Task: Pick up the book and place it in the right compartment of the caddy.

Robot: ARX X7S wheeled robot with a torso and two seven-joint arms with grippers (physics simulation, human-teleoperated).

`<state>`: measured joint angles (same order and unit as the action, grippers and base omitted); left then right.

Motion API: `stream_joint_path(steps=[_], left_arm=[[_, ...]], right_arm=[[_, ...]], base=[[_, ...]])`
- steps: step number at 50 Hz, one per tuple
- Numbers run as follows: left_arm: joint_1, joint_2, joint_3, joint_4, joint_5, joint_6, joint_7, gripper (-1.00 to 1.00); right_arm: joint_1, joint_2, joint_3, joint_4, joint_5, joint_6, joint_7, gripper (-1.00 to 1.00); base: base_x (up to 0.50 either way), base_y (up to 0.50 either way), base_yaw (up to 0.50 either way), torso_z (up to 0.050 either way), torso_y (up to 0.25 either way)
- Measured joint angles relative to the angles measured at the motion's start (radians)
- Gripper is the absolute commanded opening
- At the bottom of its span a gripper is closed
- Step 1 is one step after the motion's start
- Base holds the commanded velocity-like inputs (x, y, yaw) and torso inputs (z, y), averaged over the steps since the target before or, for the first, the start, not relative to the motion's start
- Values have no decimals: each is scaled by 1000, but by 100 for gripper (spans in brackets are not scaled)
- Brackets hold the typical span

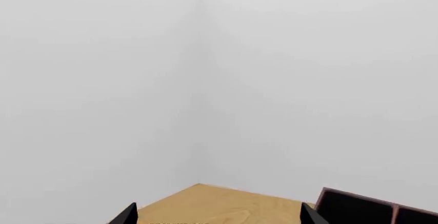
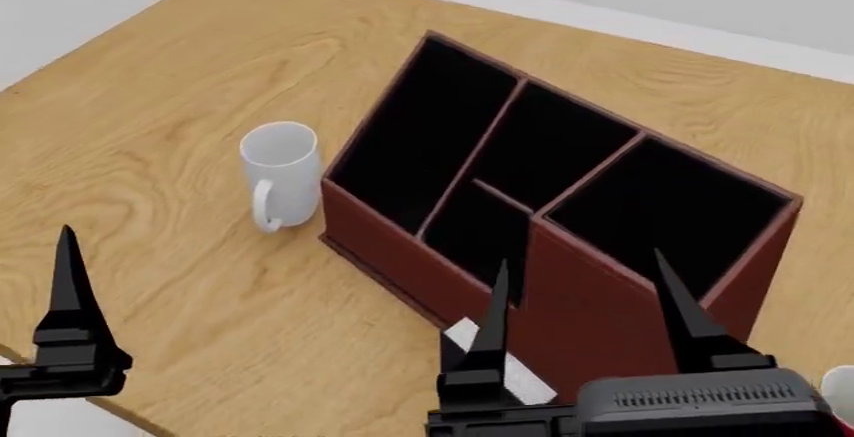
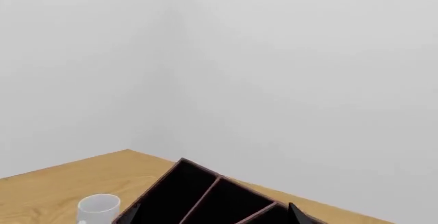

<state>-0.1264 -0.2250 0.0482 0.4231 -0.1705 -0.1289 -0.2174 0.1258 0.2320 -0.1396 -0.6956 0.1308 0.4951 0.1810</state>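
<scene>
Book (image 2: 497, 365) barely visible: white sliver on table (image 2: 200, 257) against caddy's near side, under right gripper (image 2: 581, 307). Right gripper open wide, empty; left gripper (image 2: 67, 297) state unclear. Likely rigid, heavy hardcover; pinch across covers near spine. Right compartment (image 2: 667, 207) empty.

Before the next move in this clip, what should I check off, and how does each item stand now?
1. Right gripper open: ok, fingers spread.
2. Book gripped: not ok, nothing between the fingers.
3. Book's pose readable: cannot tell; only a white strip shows by the caddy, the rest is hidden behind the gripper.
4. Right compartment free: ok, bare black interior.
5. Mug out of the way: ok, to the left of the caddy.
6. Left gripper open, idle: ok.
</scene>
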Motion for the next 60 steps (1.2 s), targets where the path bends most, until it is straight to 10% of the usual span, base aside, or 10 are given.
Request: stream_joint_path(steps=[23,60], left_arm=[[1,-14,13,-2,-8,6,-11,100],[-2,-32,28,-5,-25,12,-33,100]], right_arm=[[4,11,-20,4,2,-14,10,100],[-2,37,-32,10,45,-75,-9,100]], base=[[0,0,500,0,0],[276,-143,14,0,0]])
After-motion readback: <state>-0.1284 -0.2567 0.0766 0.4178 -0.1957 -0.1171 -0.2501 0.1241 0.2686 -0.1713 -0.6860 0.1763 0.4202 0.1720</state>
